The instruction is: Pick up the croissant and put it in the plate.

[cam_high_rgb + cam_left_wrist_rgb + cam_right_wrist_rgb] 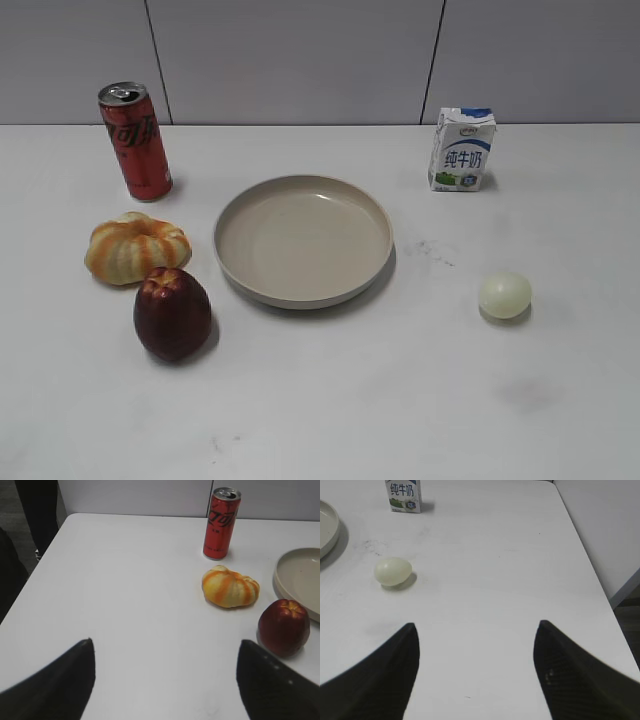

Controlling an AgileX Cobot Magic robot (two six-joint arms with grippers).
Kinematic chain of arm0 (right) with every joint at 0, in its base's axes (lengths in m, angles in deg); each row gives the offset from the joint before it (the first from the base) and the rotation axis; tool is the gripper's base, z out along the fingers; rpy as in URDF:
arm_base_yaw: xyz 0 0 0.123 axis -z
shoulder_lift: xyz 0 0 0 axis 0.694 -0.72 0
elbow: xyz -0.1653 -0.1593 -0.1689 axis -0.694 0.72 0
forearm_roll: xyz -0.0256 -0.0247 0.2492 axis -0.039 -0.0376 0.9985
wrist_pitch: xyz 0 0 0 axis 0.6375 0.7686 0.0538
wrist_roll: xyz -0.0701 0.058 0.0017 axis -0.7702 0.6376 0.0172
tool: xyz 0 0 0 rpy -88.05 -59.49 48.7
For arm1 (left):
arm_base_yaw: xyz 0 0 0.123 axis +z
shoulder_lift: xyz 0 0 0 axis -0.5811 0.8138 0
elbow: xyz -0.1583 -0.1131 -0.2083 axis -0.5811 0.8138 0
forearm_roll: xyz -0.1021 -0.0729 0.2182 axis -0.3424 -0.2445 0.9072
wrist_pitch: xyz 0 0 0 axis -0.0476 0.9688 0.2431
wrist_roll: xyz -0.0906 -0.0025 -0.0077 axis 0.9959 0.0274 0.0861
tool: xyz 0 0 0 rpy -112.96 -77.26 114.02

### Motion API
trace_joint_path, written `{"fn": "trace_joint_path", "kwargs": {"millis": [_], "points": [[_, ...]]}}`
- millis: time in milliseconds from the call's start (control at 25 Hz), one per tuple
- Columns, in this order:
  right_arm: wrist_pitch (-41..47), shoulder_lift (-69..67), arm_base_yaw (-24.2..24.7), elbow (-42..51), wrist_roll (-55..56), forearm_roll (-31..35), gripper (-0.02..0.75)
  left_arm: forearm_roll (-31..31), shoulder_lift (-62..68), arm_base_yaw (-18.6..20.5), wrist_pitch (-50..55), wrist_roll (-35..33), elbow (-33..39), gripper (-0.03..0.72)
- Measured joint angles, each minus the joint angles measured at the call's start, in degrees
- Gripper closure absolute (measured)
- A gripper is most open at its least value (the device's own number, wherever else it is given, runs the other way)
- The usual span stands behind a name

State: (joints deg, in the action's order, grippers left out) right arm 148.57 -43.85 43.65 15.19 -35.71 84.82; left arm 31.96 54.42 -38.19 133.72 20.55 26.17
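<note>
The croissant [137, 247], striped orange-brown and cream, lies on the white table left of the plate [303, 240], a round shallow beige dish that holds nothing. In the left wrist view the croissant [230, 586] lies ahead and to the right, with the plate's rim [300, 580] at the right edge. My left gripper [165, 645] is open and empty, well short of the croissant. My right gripper [476, 627] is open and empty over bare table; the plate's rim [327, 527] shows at its far left. Neither gripper shows in the exterior view.
A dark red apple [172, 313] sits just in front of the croissant. A red soda can [135, 141] stands behind it. A milk carton [462, 149] stands at the back right. A pale yellowish ball [505, 295] lies right of the plate.
</note>
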Motion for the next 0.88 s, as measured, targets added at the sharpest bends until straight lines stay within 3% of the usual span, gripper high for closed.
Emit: {"fn": "trace_joint_path", "kwargs": {"millis": [320,640,880], "points": [[0.0,0.0,0.0,0.0,0.0,0.0,0.197,-4.3,8.8,0.0,-4.7,0.1,-1.9,0.040],[0.0,0.0,0.0,0.0,0.0,0.0,0.197,-13.2,39.6,-0.1,-13.5,0.2,-6.7,0.040],[0.0,0.0,0.0,0.0,0.0,0.0,0.197,-17.2,63.0,-0.2,-15.8,-1.7,-15.2,0.041]]}}
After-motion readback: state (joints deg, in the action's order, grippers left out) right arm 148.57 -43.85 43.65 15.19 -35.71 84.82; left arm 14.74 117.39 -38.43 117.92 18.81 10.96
